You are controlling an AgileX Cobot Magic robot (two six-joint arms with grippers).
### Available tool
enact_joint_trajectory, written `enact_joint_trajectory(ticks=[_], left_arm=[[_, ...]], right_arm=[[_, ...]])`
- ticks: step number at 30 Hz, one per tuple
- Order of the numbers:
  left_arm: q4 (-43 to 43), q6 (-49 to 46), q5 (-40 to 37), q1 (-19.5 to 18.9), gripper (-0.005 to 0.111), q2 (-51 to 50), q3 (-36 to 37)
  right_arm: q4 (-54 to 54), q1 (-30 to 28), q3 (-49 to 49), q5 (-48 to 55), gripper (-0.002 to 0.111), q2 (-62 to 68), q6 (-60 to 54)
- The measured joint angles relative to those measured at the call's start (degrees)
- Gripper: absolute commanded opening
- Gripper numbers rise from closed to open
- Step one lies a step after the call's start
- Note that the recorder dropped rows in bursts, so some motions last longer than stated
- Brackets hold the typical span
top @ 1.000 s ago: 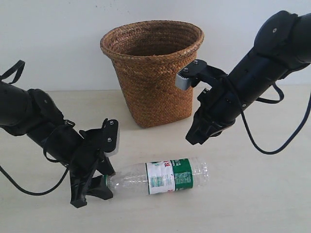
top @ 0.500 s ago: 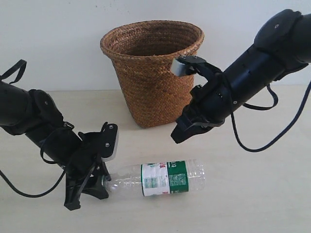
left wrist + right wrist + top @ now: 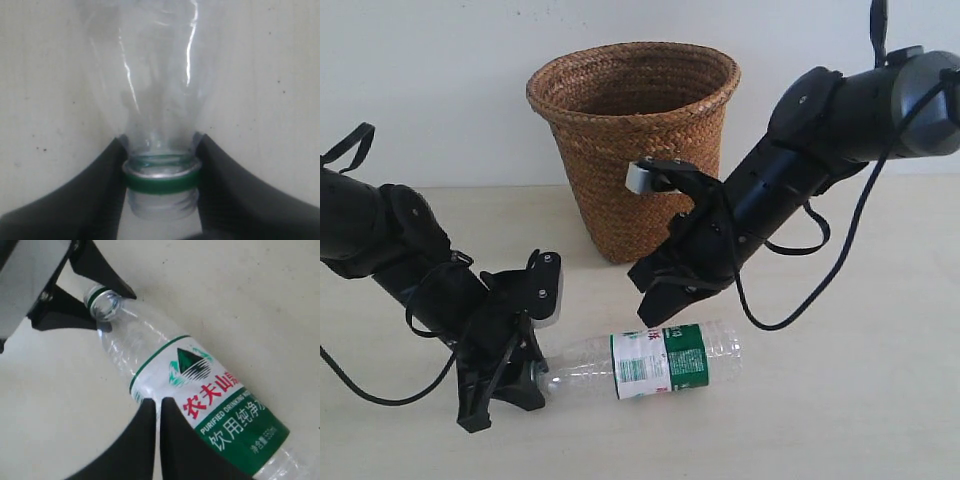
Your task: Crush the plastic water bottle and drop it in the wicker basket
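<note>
**Left clamped on neck, right closed over label**

Your left gripper (image 3: 161,150) has its jaws narrowed onto the bottle (image 3: 660,362) neck at the green ring. The bottle lies flat, long axis straight out from those jaws, base away. The right gripper (image 3: 159,412) jaws are pressed together and empty, tips over the label. Contact unclear.

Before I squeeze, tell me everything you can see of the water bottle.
The water bottle is clear plastic, uncapped, with a green neck ring and a green-and-white label bearing red characters. It lies on its side on the table, not visibly crushed. The left claw grips its neck at the ring. The shut right claw hangs over the label; contact is unclear.
</note>
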State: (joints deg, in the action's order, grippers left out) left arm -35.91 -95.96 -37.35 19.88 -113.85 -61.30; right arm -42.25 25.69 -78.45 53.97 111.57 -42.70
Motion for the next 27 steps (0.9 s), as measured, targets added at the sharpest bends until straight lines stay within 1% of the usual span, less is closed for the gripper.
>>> enact_joint_trajectory(ticks=[4, 9, 13, 20, 27], left_arm=[[0.0, 0.66, 0.0, 0.0, 0.004, 0.0, 0.0], [0.24, 0.79, 0.0, 0.0, 0.004, 0.0, 0.0], [0.23, 0.79, 0.0, 0.0, 0.004, 0.0, 0.0], [0.34, 0.79, 0.36, 0.0, 0.004, 0.0, 0.0], [0.34, 0.79, 0.36, 0.0, 0.004, 0.0, 0.0]], right_arm=[[0.59, 0.12, -0.75, 0.6, 0.0, 0.05, 1.82], [2.76, 2.1, -0.85, 1.09, 0.0, 0.62, 2.92], [3.86, 3.43, -0.98, -1.05, 0.0, 2.02, 3.51], [4.65, 3.53, -3.47, 0.17, 0.0, 5.05, 5.89], [7.9, 3.53, -4.38, 0.65, 0.0, 7.11, 8.73]])
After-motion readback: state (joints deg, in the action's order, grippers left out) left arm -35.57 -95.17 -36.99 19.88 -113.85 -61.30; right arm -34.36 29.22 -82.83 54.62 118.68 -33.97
